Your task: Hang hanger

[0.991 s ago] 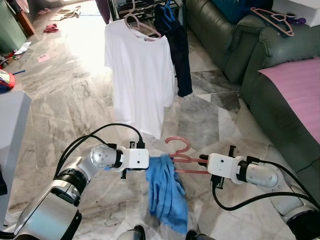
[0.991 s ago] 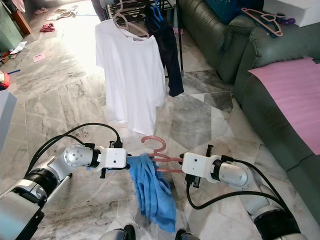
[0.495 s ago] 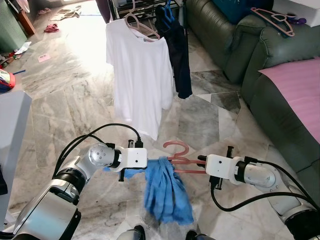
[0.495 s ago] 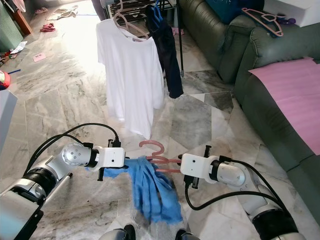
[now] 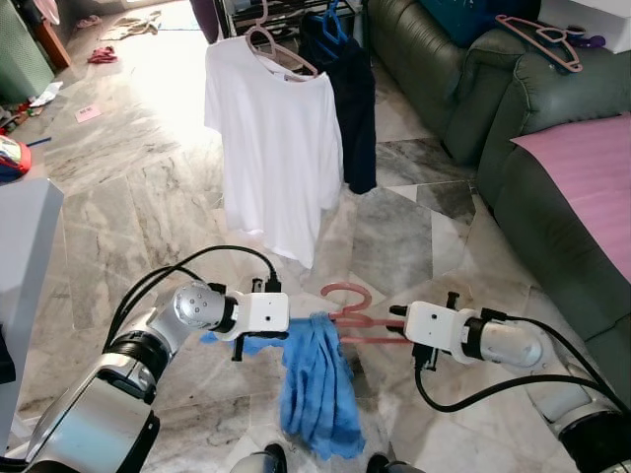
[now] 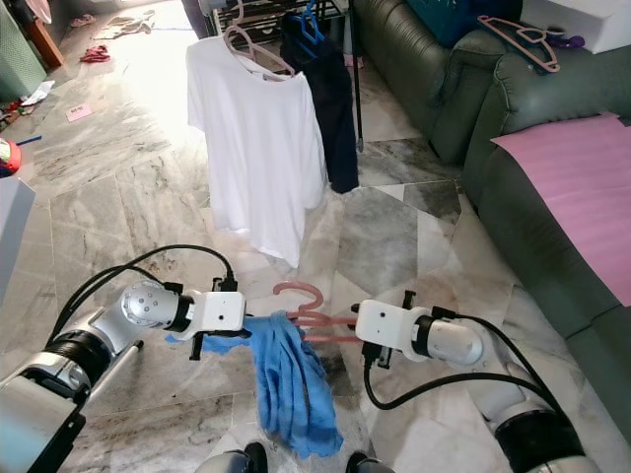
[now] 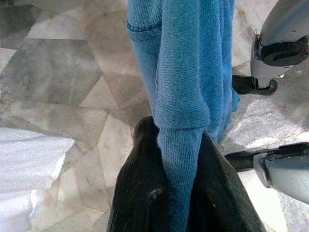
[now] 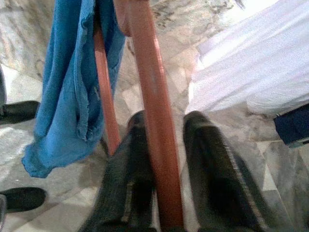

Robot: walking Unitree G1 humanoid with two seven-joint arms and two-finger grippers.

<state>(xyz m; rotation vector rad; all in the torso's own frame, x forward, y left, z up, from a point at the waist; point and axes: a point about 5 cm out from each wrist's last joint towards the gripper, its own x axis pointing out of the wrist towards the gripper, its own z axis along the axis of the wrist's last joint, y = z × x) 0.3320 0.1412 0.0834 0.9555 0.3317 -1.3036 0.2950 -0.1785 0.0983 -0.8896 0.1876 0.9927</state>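
Note:
A pink hanger (image 5: pixel 347 307) with a blue garment (image 5: pixel 317 384) draped over it hangs low in front of me, above the marble floor. My right gripper (image 5: pixel 392 323) is open around the hanger's arm, and its fingers (image 8: pixel 130 188) flank the pink bar (image 8: pixel 154 125). My left gripper (image 5: pixel 293 320) is shut on the blue garment (image 7: pixel 183 96), pinching a fold between its fingers (image 7: pixel 145 203). Farther ahead stands a clothes rack (image 5: pixel 296 15) holding a white T-shirt (image 5: pixel 276 138) on a pink hanger and a dark garment (image 5: pixel 353 99).
A dark green sofa (image 5: pixel 513 108) with a pink cover (image 5: pixel 592 168) runs along the right, with a spare pink hanger (image 5: pixel 537 39) on its arm. A white cabinet (image 5: pixel 20 256) stands at the left. Clothes litter the far floor (image 5: pixel 128 25). My feet (image 5: pixel 380 463) show below.
The blue garment swung out and now hangs straighter below the hanger. The left gripper keeps its hold; the view has shifted slightly.

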